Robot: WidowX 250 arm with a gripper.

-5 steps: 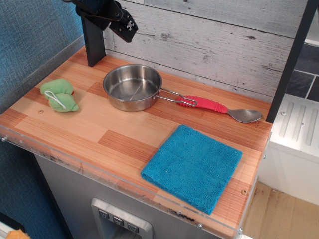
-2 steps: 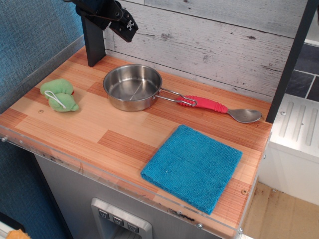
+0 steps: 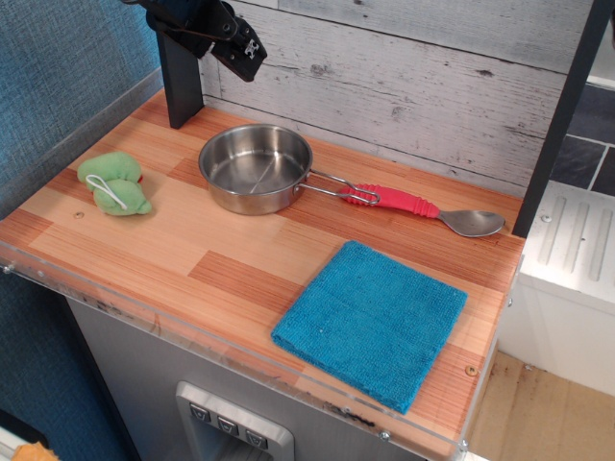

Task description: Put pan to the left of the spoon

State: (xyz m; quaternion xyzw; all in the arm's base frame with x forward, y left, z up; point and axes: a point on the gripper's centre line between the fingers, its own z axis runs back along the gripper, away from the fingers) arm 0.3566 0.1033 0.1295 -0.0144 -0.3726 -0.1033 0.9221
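Nothing has moved since the earlier frames: every object and the arm sit exactly where they were a second ago. Nearest the front edge of the wooden counter [image 3: 144, 250] lies a blue cloth [image 3: 373, 320], folded flat toward the right side. Farther back on the left rests a soft green toy [image 3: 114, 182] with a white loop on it, well apart from the rest. Behind the cloth, the pan [image 3: 256, 168] stands upright and empty, its wire-loop handle pointing right and reaching the red end of the spoon [image 3: 430, 209]; the two look to be touching or overlapping there. The spoon lies along the counter with its silver bowl at the right, so the pan is on its left side. At the far back left, the gripper [image 3: 246, 50] hangs above the counter, holding nothing; whether its fingers are spread or closed cannot be told from this angle.
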